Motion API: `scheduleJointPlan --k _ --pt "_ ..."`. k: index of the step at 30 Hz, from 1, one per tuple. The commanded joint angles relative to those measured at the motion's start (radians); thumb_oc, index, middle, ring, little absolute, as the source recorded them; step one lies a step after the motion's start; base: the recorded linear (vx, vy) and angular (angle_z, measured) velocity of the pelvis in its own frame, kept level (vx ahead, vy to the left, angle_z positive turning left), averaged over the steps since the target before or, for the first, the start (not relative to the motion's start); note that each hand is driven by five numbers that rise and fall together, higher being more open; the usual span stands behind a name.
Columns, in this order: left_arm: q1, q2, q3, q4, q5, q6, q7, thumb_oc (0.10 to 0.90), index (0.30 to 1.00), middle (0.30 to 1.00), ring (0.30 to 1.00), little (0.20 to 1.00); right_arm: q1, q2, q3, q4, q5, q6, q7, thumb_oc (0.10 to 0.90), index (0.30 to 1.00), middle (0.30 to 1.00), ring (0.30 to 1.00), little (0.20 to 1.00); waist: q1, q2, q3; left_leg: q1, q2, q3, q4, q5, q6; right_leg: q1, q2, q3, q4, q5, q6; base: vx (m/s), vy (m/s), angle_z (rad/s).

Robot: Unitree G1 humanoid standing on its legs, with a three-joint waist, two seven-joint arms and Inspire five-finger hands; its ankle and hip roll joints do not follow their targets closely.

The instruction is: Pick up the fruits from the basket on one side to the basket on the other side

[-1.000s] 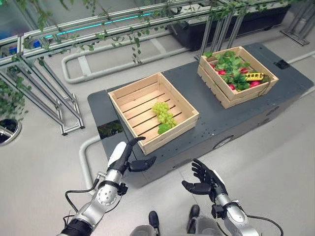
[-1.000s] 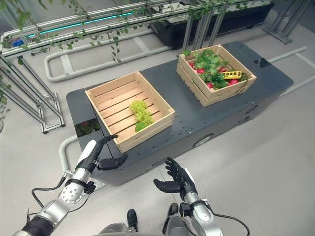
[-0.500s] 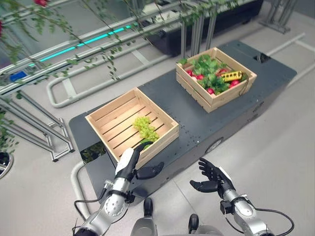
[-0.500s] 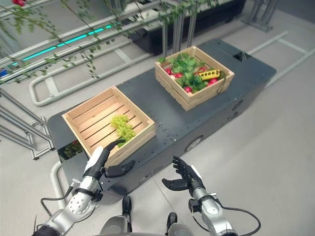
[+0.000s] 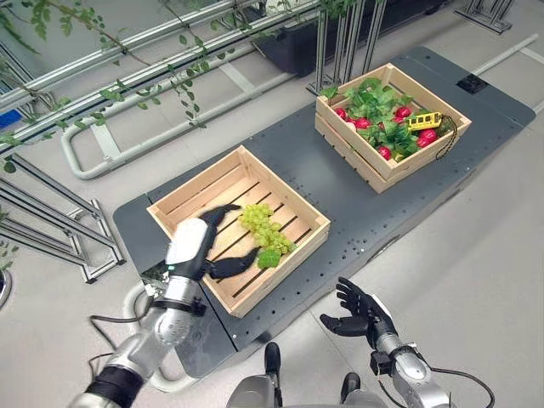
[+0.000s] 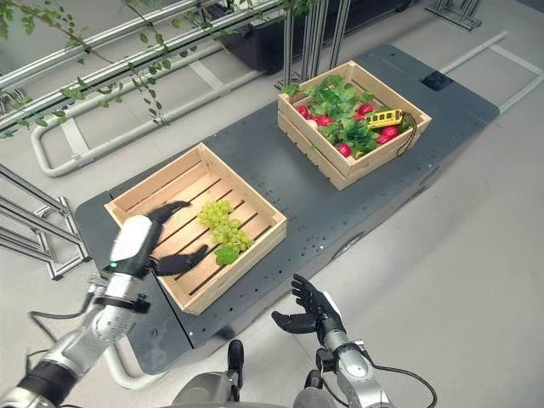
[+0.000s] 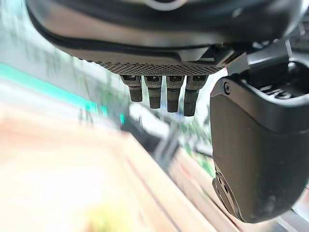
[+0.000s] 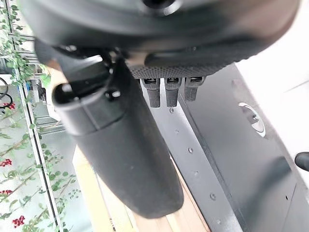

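Grapes (image 5: pixel 266 234) in near crate (image 5: pixel 293 206) | left hand (image 5: pixel 194 245) fingers spread beside | right hand (image 5: pixel 361 314) fingers spread

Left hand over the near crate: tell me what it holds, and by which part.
Nothing. The left hand hovers open over the wooden crate, fingers and thumb spread beside the green grapes, not closed on them.

Grapes (image 5: pixel 265 231) in the near left crate (image 5: pixel 293 201), fruit-filled crate (image 5: pixel 365 169) far right on the platform (image 5: pixel 340 208)

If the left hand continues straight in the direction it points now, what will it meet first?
Whether it would meet the green grapes is unclear: the open left hand is over the near wooden crate, though its exact height above them and the slope of its fingers can't be told.
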Motion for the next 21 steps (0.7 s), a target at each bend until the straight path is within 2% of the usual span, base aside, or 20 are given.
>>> scheduleJointPlan --k 1,3,10,17,21 --pt "-0.146 0.067 0.093 -0.009 0.013 0.03 0.187 0.8 0.9 0.9 0.9 0.9 -0.039 -0.075 -0.006 -0.083 -0.008 -0.054 0.023 0.8 0.9 0.9 0.9 0.9 -0.023 -0.002 0.012 -0.052 0.068 0.008 0.037 -0.061 -0.063 -0.053 -0.052 0.002 0.113 -0.04 -0.064 -0.05 0.09 -0.01" --pt "-0.23 0.115 0.092 0.109 0.012 0.072 0.22 0.8 0.9 0.9 0.9 0.9 -0.071 -0.104 0.008 -0.077 -0.01 -0.044 0.025 0.8 0.9 0.9 0.9 0.9 -0.031 -0.004 0.04 -0.099 0.075 0.006 0.079 -0.063 -0.072 -0.074 -0.052 0.01 0.124 -0.045 -0.068 -0.05 0.089 0.03" --pt "-0.459 0.2 0.002 0.415 0.044 0.114 0.214 0.8 0.9 0.9 0.9 0.9 -0.172 -0.161 0.042 -0.04 0.022 -0.052 0.054 0.8 0.9 0.9 0.9 0.9 -0.052 -0.028 0.124 -0.24 0.106 0.021 0.237 -0.089 -0.092 -0.134 -0.038 0.044 0.188 -0.086 -0.086 -0.06 0.074 -0.08" --pt "-0.659 0.252 -0.131 0.548 0.124 0.141 0.222 0.8 0.9 0.9 0.9 0.9 -0.251 -0.183 0.073 -0.027 0.048 -0.06 0.063 0.8 0.9 0.9 0.9 0.9 -0.075 -0.074 0.203 -0.389 0.142 0.021 0.433 -0.14 -0.096 -0.251 -0.018 0.096 0.307 -0.122 -0.112 -0.07 0.053 -0.09" --pt "-0.824 0.292 -0.251 0.596 0.233 0.181 0.214 0.8 0.9 0.9 0.9 0.9 -0.302 -0.185 0.082 -0.019 0.051 -0.039 0.052 0.8 0.9 0.9 0.9 0.9 -0.091 -0.103 0.245 -0.485 0.156 0.023 0.545 -0.178 -0.088 -0.344 -0.005 0.122 0.382 -0.137 -0.121 -0.04 0.096 -0.04"
